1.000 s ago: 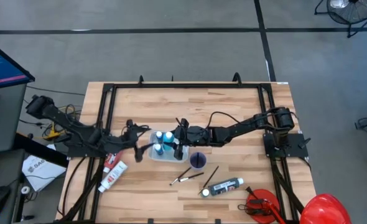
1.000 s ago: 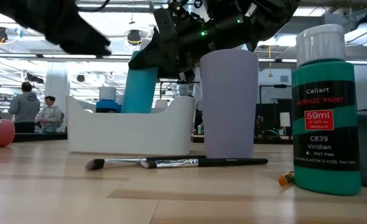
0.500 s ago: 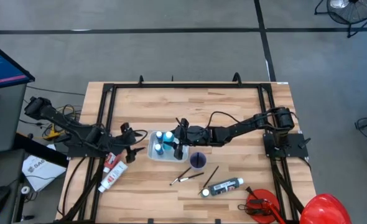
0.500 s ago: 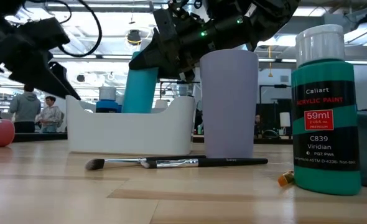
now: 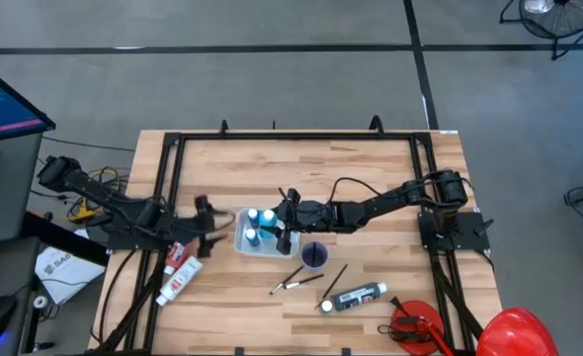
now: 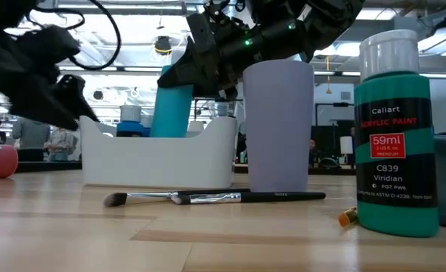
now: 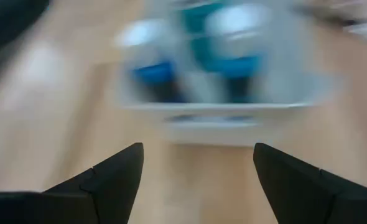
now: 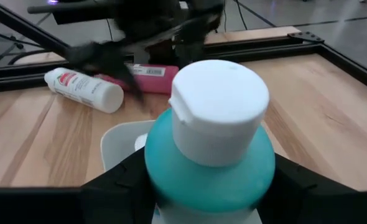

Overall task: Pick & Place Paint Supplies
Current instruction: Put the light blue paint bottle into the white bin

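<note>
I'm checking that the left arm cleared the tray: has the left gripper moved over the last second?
Yes. In the high view the left gripper has pulled back from the white tray, toward the table's left edge.

A tray sits near the middle of the worktop, with bottles standing in it. The right tool is over the tray's right end, clamped on a capped bottle. The left tool, fingers apart, is just left of the tray. A cup stands just right of the tray. Two brushes lie in front of the cup, and a bottle lies on its side to their right. Two tubes lie at the worktop's left edge.
</note>
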{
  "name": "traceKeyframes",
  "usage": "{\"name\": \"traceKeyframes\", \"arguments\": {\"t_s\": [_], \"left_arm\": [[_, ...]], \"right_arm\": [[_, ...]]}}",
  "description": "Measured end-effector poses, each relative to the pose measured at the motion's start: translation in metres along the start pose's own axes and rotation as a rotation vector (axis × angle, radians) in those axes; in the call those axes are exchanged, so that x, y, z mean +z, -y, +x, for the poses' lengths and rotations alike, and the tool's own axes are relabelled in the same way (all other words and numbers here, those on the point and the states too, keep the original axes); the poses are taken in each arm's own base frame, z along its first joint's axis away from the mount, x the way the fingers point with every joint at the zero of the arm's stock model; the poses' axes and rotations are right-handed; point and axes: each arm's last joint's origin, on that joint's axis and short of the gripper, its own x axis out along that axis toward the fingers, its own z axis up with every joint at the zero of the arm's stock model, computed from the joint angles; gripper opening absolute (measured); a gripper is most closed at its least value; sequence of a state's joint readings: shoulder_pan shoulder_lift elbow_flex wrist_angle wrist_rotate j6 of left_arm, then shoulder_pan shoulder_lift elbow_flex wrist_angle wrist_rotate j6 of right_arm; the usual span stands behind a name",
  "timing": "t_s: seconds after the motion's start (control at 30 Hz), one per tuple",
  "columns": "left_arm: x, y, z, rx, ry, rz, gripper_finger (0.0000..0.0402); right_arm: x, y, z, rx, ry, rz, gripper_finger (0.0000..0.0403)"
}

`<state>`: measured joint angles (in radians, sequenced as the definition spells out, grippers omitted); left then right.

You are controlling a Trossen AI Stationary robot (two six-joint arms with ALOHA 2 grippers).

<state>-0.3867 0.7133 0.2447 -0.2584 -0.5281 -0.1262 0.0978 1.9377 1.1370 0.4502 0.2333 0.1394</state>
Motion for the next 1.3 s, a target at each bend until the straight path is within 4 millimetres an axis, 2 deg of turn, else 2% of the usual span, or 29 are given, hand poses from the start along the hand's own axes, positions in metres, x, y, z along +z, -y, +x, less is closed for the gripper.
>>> {"name": "traceKeyframes", "arguments": {"t_s": [0.1,0.2,0.47,0.63,0.97,1.1,1.2,1.3], "left_arm": [[0.005,-0.003,0.004,-0.123,0.015,-0.041,0.0297],[0.004,-0.009,0.009,-0.155,0.033,-0.041,0.0297],[-0.028,-0.024,0.027,-0.122,0.007,-0.072,0.0298],[-0.022,-0.026,0.028,-0.239,0.117,-0.086,0.0298],[-0.023,-0.024,0.035,-0.259,0.094,-0.08,0.0298],[-0.023,-0.022,0.041,-0.269,0.094,-0.072,0.0299],[-0.024,-0.021,0.044,-0.27,0.08,-0.06,0.0298],[-0.025,-0.02,0.047,-0.271,0.069,-0.056,0.0297]], "right_arm": [[0.0,0.0,0.0,-0.001,0.001,0.001,0.0199],[0.0,0.001,0.0,-0.002,-0.001,0.0,0.0198],[0.001,0.002,0.001,-0.004,0.006,0.003,0.02],[0.001,0.003,0.001,0.002,0.01,0.001,0.0195],[0.004,0.002,0.001,0.021,0.036,0.004,0.0194],[-0.009,0.0,0.017,0.038,0.023,0.001,0.0194],[-0.016,-0.005,0.038,0.076,0.0,0.002,0.0198],[-0.011,-0.01,0.053,0.089,-0.032,-0.017,0.0199]]}}
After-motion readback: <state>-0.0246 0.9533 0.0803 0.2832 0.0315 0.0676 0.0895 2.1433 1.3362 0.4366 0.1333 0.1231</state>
